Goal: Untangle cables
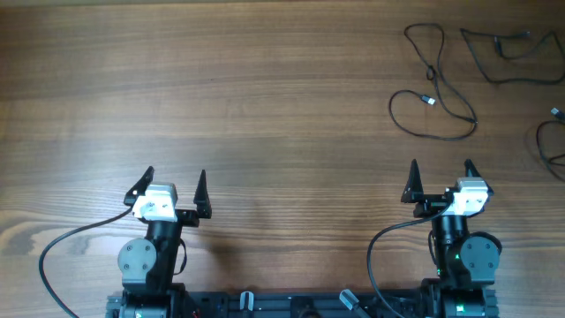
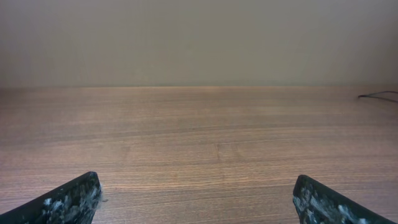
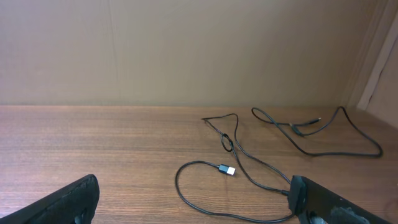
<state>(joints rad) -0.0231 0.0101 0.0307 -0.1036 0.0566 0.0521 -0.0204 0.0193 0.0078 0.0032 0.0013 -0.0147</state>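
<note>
Overhead: left pincer (image 1: pixel 174 177), right pincer (image 1: pixel 441 168) spread wide.

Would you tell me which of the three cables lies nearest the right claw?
The looped cable with its plug inside the loop, straight ahead of the right claw; the other two lie farther right.

No words, nos. or signs can be read in any of the 3 views.
</note>
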